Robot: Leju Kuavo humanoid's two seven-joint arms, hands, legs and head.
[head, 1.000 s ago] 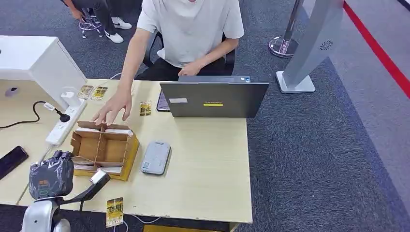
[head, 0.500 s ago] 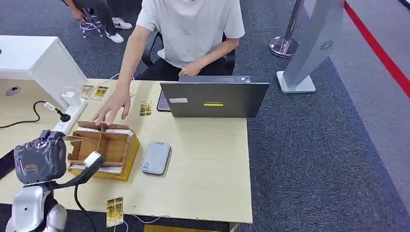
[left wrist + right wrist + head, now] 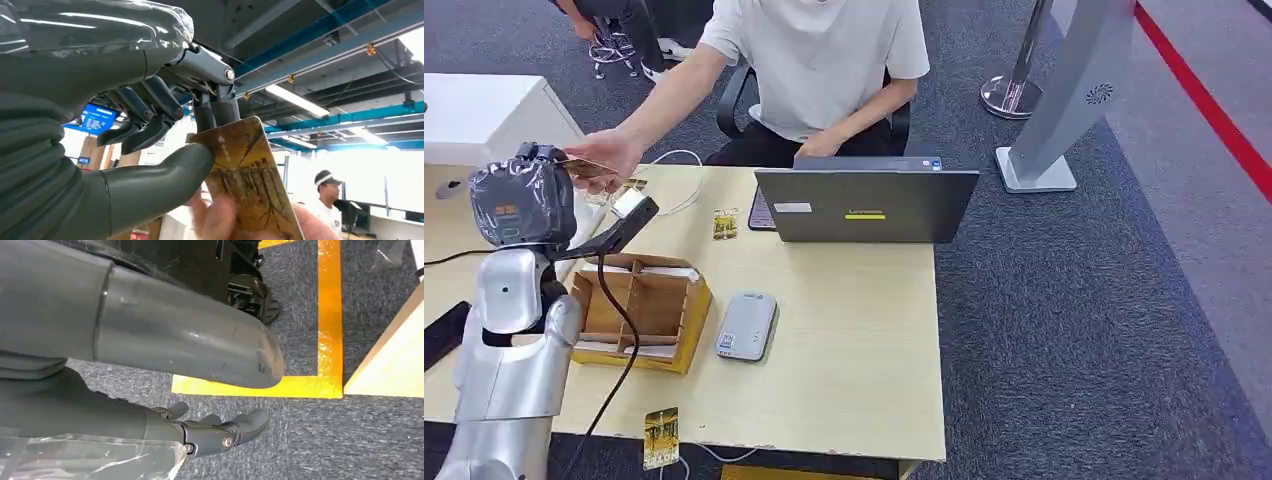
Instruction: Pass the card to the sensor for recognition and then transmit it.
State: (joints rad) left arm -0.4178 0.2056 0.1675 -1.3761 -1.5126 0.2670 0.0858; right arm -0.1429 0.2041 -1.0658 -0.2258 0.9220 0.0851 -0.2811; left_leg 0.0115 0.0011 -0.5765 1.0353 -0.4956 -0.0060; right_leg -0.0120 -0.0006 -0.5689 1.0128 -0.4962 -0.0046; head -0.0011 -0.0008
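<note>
The card (image 3: 243, 182) is being pinched by the left hand (image 3: 524, 200), raised at ten o'clock over the desk (image 3: 854, 340), while a person's hand (image 3: 609, 160) is closing on it. The handover is judged nearly done; release is still awaited. The sensor (image 3: 746, 326) is lying mid-desk. The right hand (image 3: 215, 432) is being hung empty, fingers loosely extended, over the carpet.

Gold card (image 3: 245, 180) pinched btwn left hand (image 3: 150, 150) & person's fingers (image 3: 220, 220).

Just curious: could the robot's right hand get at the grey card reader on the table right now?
Probably not as it stands: the right hand hangs low over the carpet beside the table, empty, while the reader lies up on top.
</note>
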